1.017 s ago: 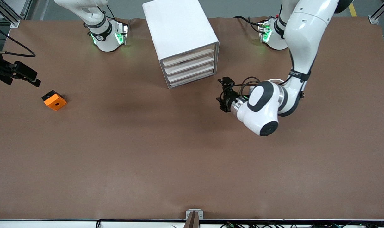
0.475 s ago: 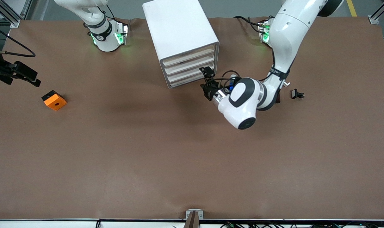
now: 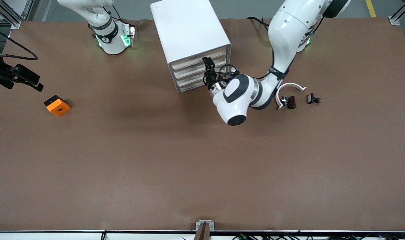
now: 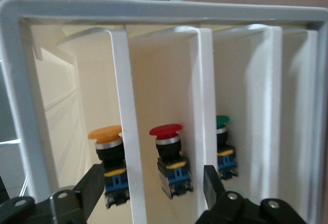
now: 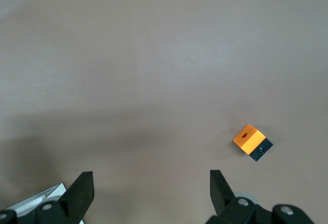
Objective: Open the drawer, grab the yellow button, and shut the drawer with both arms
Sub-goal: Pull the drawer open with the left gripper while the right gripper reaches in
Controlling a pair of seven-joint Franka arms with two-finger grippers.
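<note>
The white drawer cabinet (image 3: 189, 30) stands near the arms' bases, its levels open at the front. My left gripper (image 3: 208, 63) is at the drawer fronts, open and empty. In the left wrist view (image 4: 154, 183) its fingers (image 4: 95, 185) stand wide apart close to the cabinet's front. Inside, in separate levels, are the orange-yellow button (image 4: 105, 134), a red button (image 4: 165, 130) and a green one (image 4: 222, 121). My right gripper (image 5: 149, 179) is open and empty high over bare table; it shows at the left edge of the front view.
An orange block (image 3: 57, 106) with a centre hole lies toward the right arm's end, also in the right wrist view (image 5: 248, 136). A white arc (image 3: 291, 87) with a black clip (image 3: 288, 101) and another small black clip (image 3: 313, 99) lie beside the left arm.
The left arm has swung toward the cabinet, bringing its gripper up to the drawer fronts. This uncovered the white arc and clips. The right arm has not moved.
</note>
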